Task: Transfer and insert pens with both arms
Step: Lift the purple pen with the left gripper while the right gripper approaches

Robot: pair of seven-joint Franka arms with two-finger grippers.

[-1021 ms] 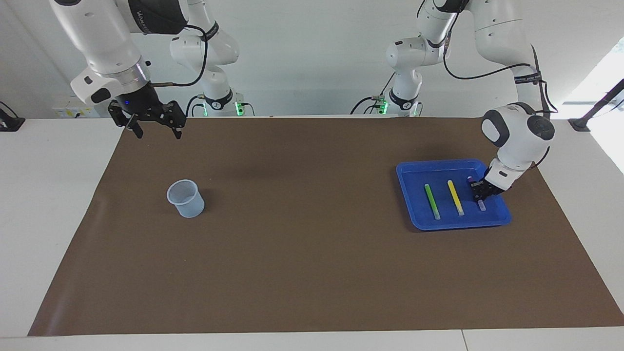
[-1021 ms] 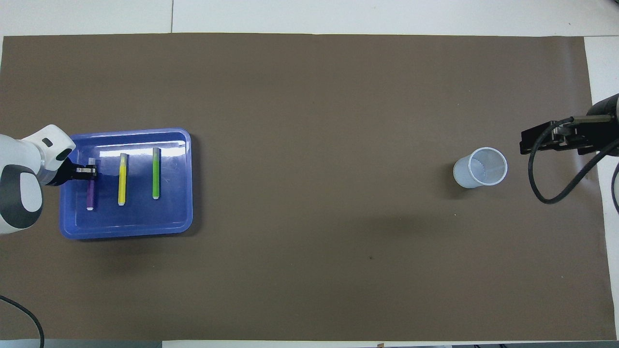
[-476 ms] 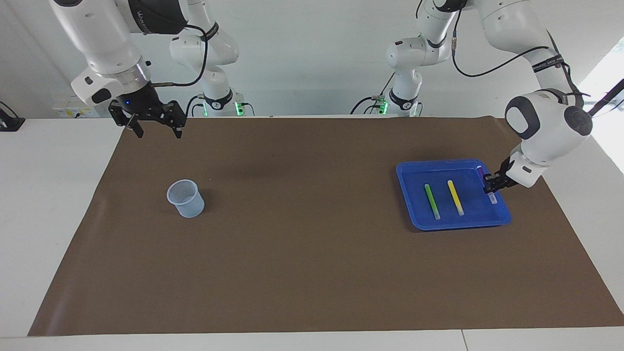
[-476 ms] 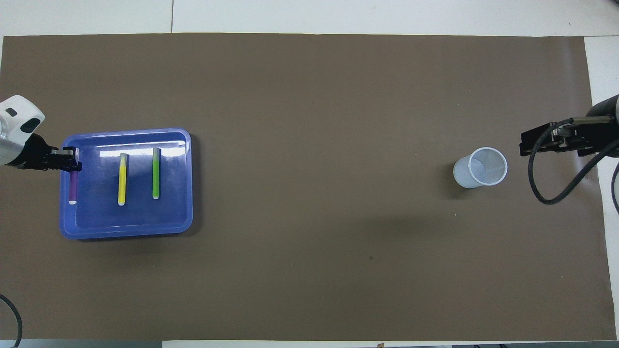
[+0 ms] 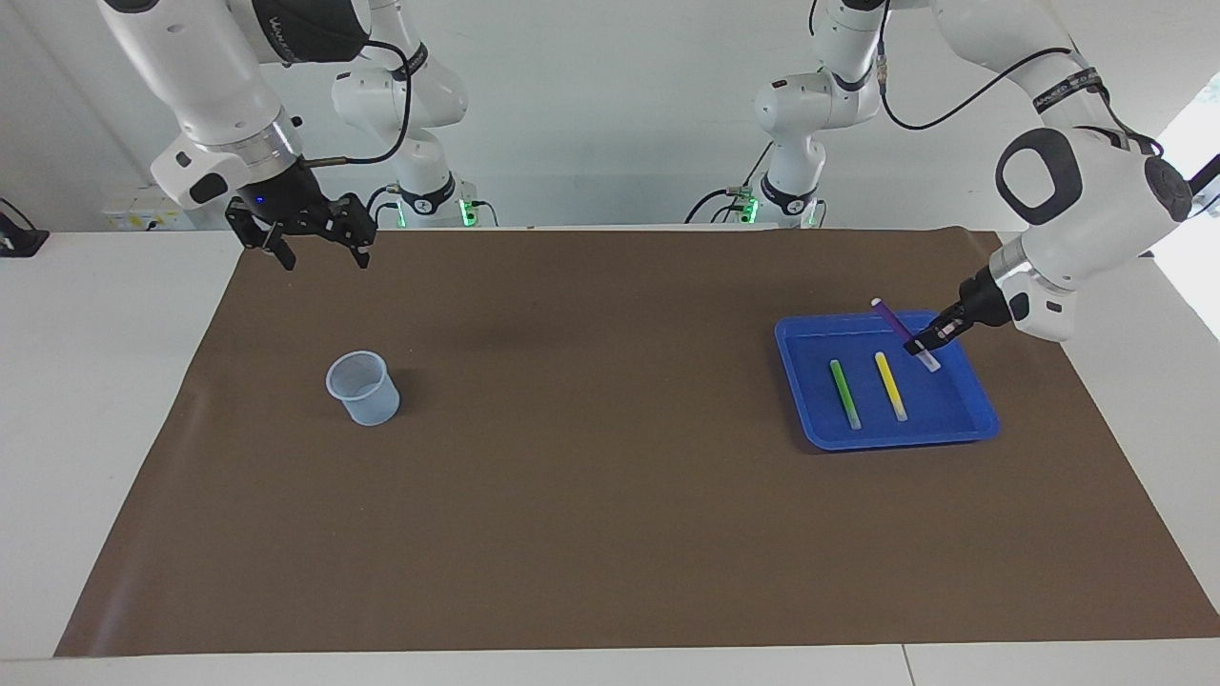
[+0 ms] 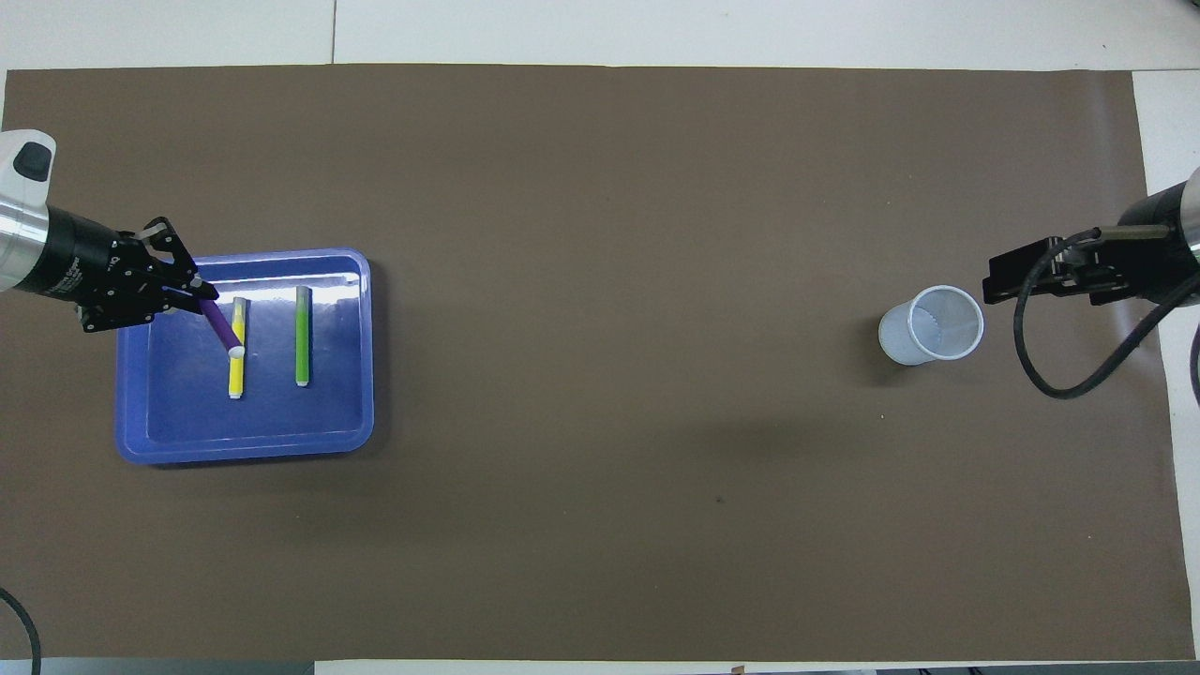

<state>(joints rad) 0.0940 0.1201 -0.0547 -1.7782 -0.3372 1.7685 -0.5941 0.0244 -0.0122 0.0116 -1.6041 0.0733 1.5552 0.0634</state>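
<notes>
My left gripper (image 5: 926, 339) is shut on the purple pen (image 5: 898, 326) and holds it tilted in the air over the blue tray (image 5: 858, 317). In the overhead view the left gripper (image 6: 195, 292) holds the purple pen (image 6: 219, 327) with its white tip over the yellow pen (image 6: 236, 372). The yellow pen (image 5: 891, 386) and the green pen (image 5: 844, 393) lie side by side in the tray. The green pen (image 6: 302, 336) also shows in the overhead view. My right gripper (image 5: 322, 252) is open and empty, up in the air near the mat's right end in the overhead view.
A clear plastic cup (image 5: 362, 387) stands upright on the brown mat toward the right arm's end; in the overhead view the cup (image 6: 931, 324) is beside my right gripper (image 6: 996, 281). The tray's rim (image 6: 244, 457) lies toward the left arm's end.
My left gripper has lifted the purple pen out of the tray and turned it to a slant. My right gripper has shifted slightly toward the table's middle.
</notes>
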